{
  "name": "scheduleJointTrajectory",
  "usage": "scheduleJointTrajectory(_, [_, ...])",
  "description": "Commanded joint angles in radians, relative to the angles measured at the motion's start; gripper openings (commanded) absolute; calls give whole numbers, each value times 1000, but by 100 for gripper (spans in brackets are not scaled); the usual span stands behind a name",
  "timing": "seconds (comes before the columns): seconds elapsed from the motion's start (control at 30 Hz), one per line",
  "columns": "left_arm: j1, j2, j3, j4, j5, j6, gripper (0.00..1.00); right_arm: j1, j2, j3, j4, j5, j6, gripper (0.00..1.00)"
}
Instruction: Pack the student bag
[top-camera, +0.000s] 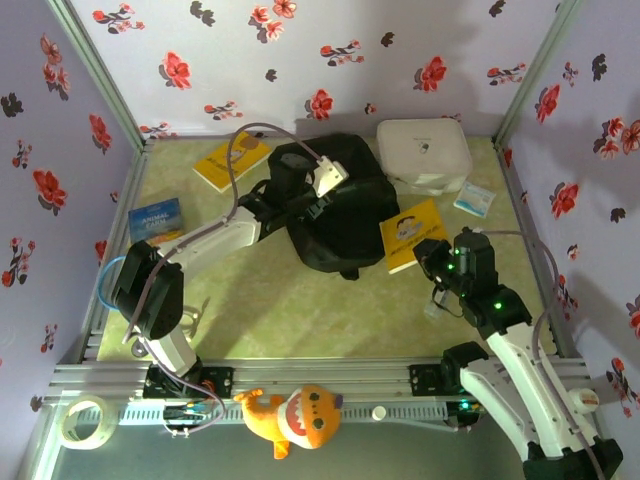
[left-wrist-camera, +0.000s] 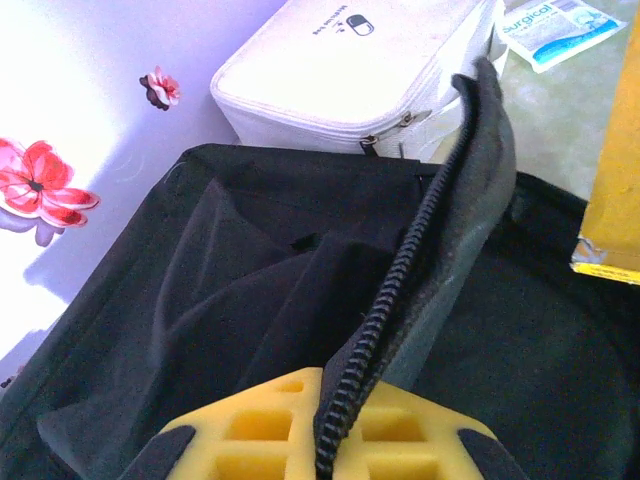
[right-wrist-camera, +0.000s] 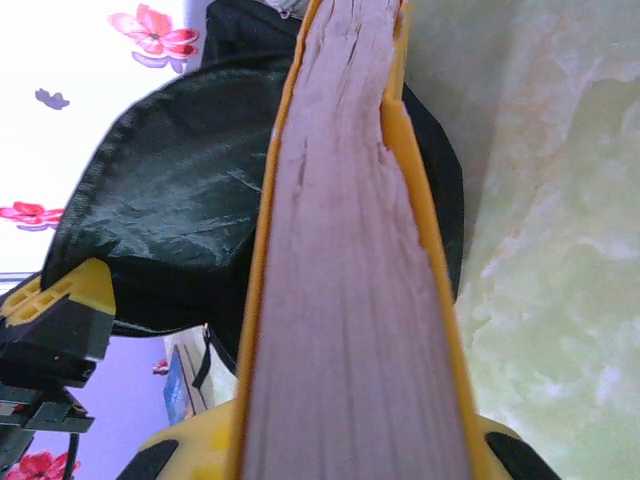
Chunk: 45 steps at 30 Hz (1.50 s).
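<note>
Lilac walls (top-camera: 200, 60) printed with red and dark flowers are closing in a pale green marbled counter (top-camera: 300, 310) on three sides. The black backpack (top-camera: 340, 215) is lying mid-counter toward the far edge, just beside a white zip case (top-camera: 423, 152) in the far right corner. The left fingers (left-wrist-camera: 250, 425) are pinching its zipper edge (left-wrist-camera: 400, 280), holding the flap raised. The right fingers (right-wrist-camera: 200, 440) are clamping a yellow book (top-camera: 412, 233) at the backpack's right side. Another yellow book (top-camera: 232, 160) is lying near the far left corner.
</note>
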<state>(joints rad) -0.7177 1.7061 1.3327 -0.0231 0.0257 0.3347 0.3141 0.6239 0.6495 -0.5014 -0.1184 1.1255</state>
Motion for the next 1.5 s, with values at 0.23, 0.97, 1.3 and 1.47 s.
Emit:
scheduleJointTrajectory(0.23, [-10,-30,-3,112,22,-71,0,8,56,-42,295,-202,106,13])
scheduleJointTrajectory(0.97, [-9,-92,0,192,124,-162,0,118,500,-57,866,-132,364,13])
scheduleJointTrajectory(1.3, [-11,-107,-19,206,138,-180,0,148,696,-55,1170,-106,377,13])
scheduleJointTrajectory(1.47, [-10,-129,-44,213,151,-188,0,153,804,-22,1224,-95,358,13])
